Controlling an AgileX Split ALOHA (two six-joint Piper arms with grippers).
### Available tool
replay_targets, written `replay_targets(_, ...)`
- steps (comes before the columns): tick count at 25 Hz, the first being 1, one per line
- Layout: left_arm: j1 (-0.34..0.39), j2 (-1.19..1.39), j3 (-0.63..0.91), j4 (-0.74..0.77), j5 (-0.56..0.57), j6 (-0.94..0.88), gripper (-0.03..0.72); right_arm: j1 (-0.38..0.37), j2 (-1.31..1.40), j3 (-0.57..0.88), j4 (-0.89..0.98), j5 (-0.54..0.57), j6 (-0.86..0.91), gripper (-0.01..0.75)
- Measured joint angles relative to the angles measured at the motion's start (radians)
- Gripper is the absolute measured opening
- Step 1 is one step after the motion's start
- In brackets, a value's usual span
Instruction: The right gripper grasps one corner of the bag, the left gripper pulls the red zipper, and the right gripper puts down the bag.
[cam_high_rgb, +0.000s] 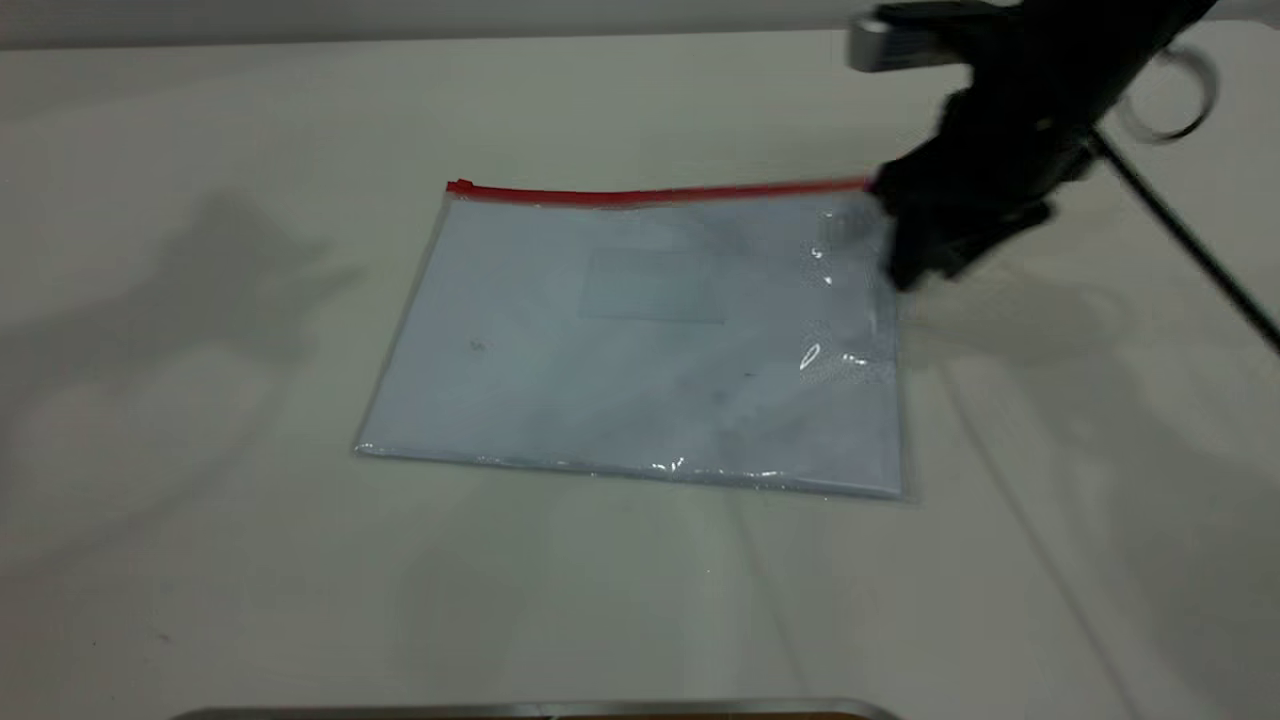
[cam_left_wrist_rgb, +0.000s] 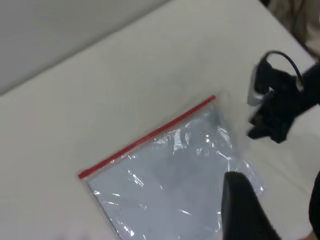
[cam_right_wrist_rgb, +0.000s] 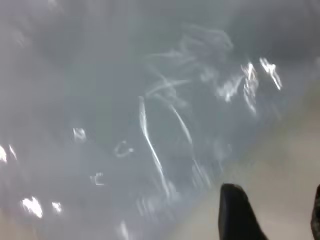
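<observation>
Exterior view. A clear zip bag (cam_high_rgb: 640, 350) lying flat on the white bench (cam_high_rgb: 200, 580), roughly mid-bench, a faint rectangular label patch (cam_high_rgb: 652, 285) showing through its upper half. The red zipper (cam_high_rgb: 660, 193) running along the long side nearest the far edge of the bench, with a small red bump at its left end, possibly the slider. The right pincer (cam_high_rgb: 915, 262) down at the bag's far right corner, just where the zipper strip ends, black fingers pointing down over the short right edge. Blurred here; cannot tell whether spread or pinching the plastic. A thick black cable (cam_high_rgb: 1190, 245) trailing from it toward the right edge of the bench. A metal strip (cam_high_rgb: 540, 710) along the near edge.

Left wrist view. The bag seen from above and aslant, glossy, creased with highlights, the zipper a straight red line along one long side. One black wedge finger of the left pincer (cam_left_wrist_rgb: 272, 210) in the foreground, above the bag's plastic and apart from the zipper; the second finger only at the frame's margin, a wide gap between the two, so spread. The right pincer farther off, at the bag's corner beside the zipper's end.

Right wrist view. Wrinkled clear plastic filling most of the frame, very close, bench surface beyond its edge. One dark fingertip (cam_right_wrist_rgb: 237, 212) over bare bench just beside that edge, another barely at the frame's margin.
</observation>
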Motion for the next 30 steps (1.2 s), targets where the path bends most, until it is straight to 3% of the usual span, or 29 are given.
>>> replay_targets(2, 0.0, -0.06, 0.0, 0.03, 0.0, -0.055, 0.385, 0.013, -0.06, 0.0, -0.151, 0.152, 0.182, 0.399)
replay_targets(4, 0.0, -0.125, 0.0, 0.069, 0.0, -0.118, 0.379, 0.032, -0.117, 0.0, -0.221, 0.288, 0.251, 0.399)
replay_targets(11, 0.0, -0.376, 0.121, 0.267, 0.0, -0.284, 0.374, 0.141, -0.276, 0.0, -0.226, 0.572, 0.265, 0.399)
replay_targets(19, 0.0, -0.758, 0.527, 0.498, 0.0, -0.393, 0.374, 0.312, -0.505, 0.127, -0.199, 0.603, 0.303, 0.399)
replay_targets(24, 0.0, -0.998, 0.794, 0.557, 0.0, -0.414, 0.374, 0.4, -0.702, 0.263, -0.199, 0.606, 0.389, 0.399)
replay_targets(30, 0.0, -1.251, 1.032, 0.582, 0.0, -0.417, 0.374, 0.455, -0.993, 0.459, -0.2, 0.616, 0.473, 0.399)
